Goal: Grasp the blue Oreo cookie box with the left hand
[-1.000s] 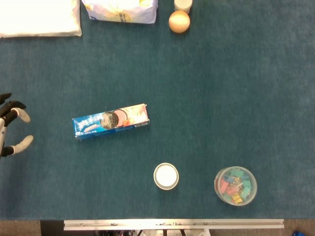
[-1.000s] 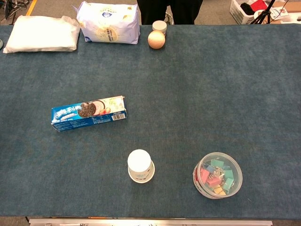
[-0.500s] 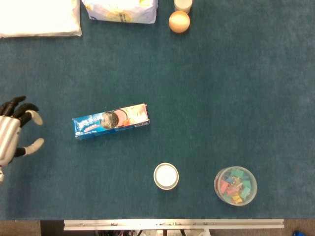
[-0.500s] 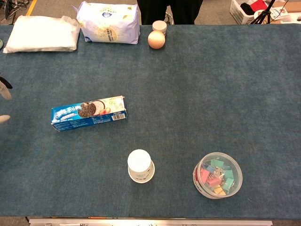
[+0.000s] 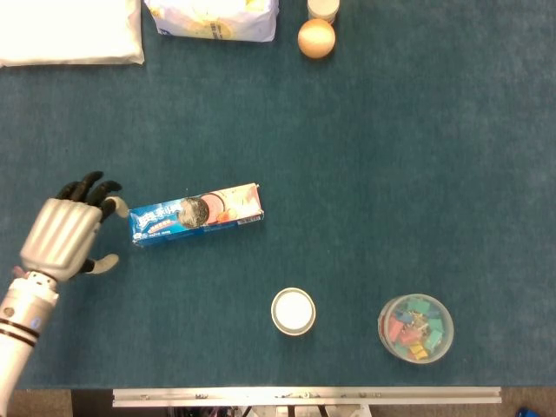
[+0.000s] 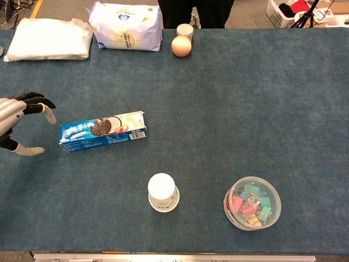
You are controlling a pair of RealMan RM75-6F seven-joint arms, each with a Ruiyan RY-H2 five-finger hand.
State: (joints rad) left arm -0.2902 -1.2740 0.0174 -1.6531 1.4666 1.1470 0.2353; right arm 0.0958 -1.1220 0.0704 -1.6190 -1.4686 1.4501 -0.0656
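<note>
Left robot hand (image 5: 69, 233) spread, just beside Oreo box (image 5: 196, 214); not touching.

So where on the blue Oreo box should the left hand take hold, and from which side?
Probably across the narrow width near its blue end, coming from the robot's left. The Oreo box lies flat, long and slim, that end pointing at the open left hand, which sits just short of it. The two long edges are free on the table, so thumb and fingers could likely straddle them.
</note>
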